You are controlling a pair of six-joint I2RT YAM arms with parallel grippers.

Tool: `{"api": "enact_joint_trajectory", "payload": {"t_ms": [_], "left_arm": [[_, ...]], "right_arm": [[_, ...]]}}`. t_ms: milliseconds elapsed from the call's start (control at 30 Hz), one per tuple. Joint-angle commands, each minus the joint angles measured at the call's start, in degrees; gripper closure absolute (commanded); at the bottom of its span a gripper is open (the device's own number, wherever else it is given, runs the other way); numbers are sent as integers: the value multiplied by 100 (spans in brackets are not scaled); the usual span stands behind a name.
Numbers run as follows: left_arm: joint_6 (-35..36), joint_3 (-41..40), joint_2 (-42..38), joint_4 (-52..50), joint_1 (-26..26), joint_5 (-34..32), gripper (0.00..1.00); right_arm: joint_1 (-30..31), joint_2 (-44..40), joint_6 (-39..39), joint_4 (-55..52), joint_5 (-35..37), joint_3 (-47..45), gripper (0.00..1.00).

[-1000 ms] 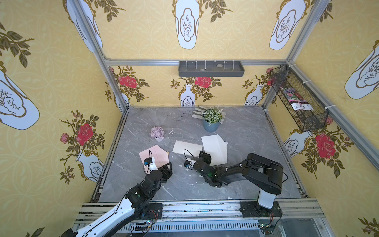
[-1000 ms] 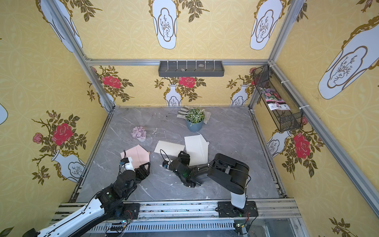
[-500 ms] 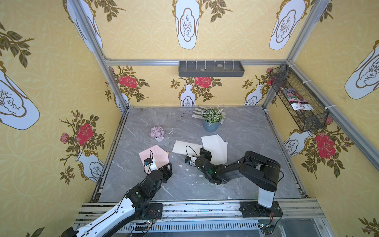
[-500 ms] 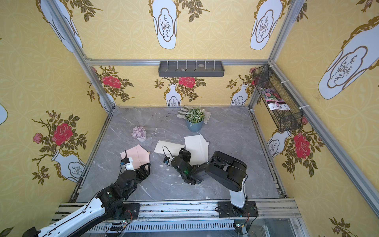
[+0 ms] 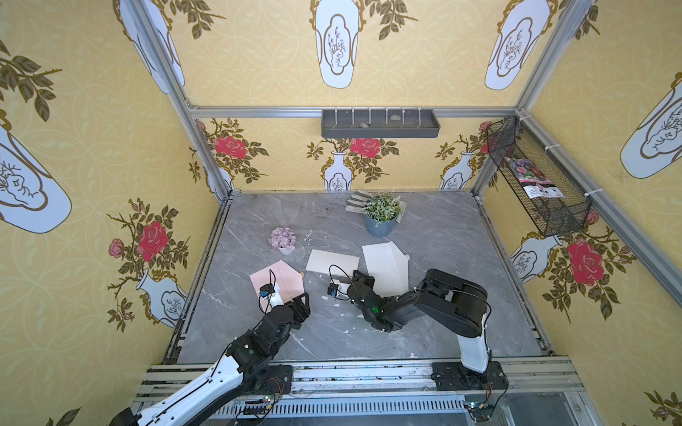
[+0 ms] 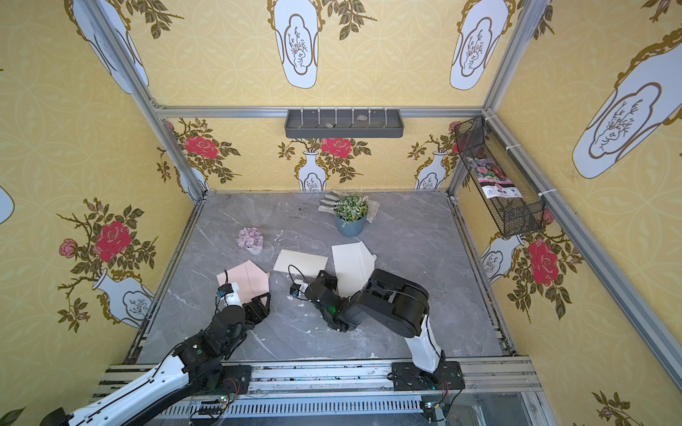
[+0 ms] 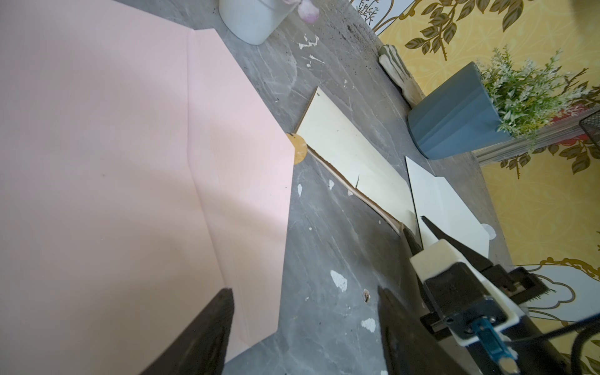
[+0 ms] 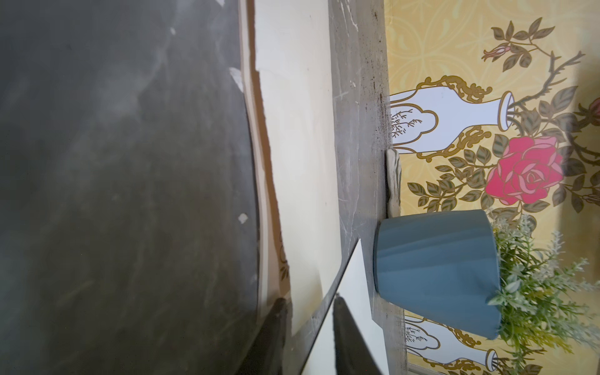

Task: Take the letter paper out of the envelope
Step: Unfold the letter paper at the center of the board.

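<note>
Evidently the right gripper [image 8: 308,313] is closing around a corner of the letter paper [image 8: 298,146] (edge curling up); the left gripper [image 7: 305,292] hangs spread above the pink envelope [image 7: 113,162].

Pink envelope [image 7: 130,162]: matt paper, creased. Letter paper [image 7: 354,156]: cream, matt, smooth. Table [image 5: 443,239]: grey marble-look slab, smooth, white scuffs. Plant pot [image 8: 435,266]: blue, matt. Wall basket [image 5: 561,217]: black metal wire mesh.

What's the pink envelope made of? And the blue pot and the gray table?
The pink envelope looks like matte paper, going by its sharp fold creases. The blue pot is probably plastic or glazed ceramic: smooth, with faint ridges. The table looks like gray marble with white veins, though it might be a printed surface.
</note>
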Motion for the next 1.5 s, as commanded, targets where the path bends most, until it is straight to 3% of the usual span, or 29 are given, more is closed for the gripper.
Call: {"api": "enact_joint_trajectory", "payload": {"t_ms": [0, 133, 367, 533, 600, 933, 1267, 1467], "left_arm": [[17, -72, 5, -497, 4, -7, 28], [14, -95, 22, -487, 4, -13, 28], [-6, -112, -4, -519, 4, 18, 28], [-41, -143, -121, -591, 4, 16, 28], [-66, -168, -175, -585, 4, 19, 28], [-12, -123, -134, -580, 4, 54, 28], [3, -43, 95, -367, 4, 107, 29], [21, -35, 56, -330, 4, 143, 29]], "right_arm": [[-1, -13, 62, -36, -89, 45, 90], [-8, -20, 129, -166, -142, 92, 100], [-89, -285, 823, -1202, -611, 343, 100], [-838, -741, 2651, -4223, -2592, 1377, 100], [-1049, -837, 2936, -4632, -3062, 1514, 100], [-1396, -1259, 3931, -5854, -4982, 1916, 100], [-1606, -2345, 5235, -6346, -6276, 2014, 100], [-1754, -2698, 5876, -5995, -6837, 1340, 100]]}}
